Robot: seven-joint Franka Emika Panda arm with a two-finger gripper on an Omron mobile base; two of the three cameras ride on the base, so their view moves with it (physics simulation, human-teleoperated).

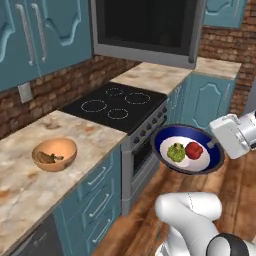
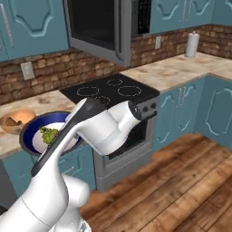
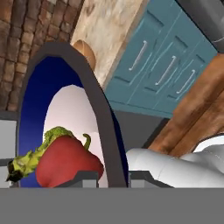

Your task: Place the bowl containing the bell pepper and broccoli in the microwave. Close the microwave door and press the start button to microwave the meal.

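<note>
The bowl (image 1: 165, 135), dark blue with a white inside, hangs level in the air in front of the stove, about at counter height. The red bell pepper (image 1: 194, 150) and the yellow-green broccoli (image 1: 176, 152) lie side by side in it. My gripper (image 1: 213, 144) is shut on the bowl's right rim. In the hand view the rim (image 3: 103, 118) runs down between my fingertips (image 3: 87, 177), with the bell pepper (image 3: 65, 166) and broccoli (image 3: 30, 159) just beside them. The arm covers much of the bowl (image 2: 29, 129) in the right base view. The microwave (image 2: 142, 17) hangs above the stove, and the microwave door (image 1: 145, 25) is swung outward.
A black four-ring stove (image 1: 117, 102) sits below the microwave, with oven front and teal drawers beneath the marble counter (image 1: 90, 132). A smaller orange bowl (image 1: 55, 154) stands on the counter to the left. A paper towel roll (image 2: 193, 44) stands far right. Wooden floor (image 2: 190, 181) lies open to the right.
</note>
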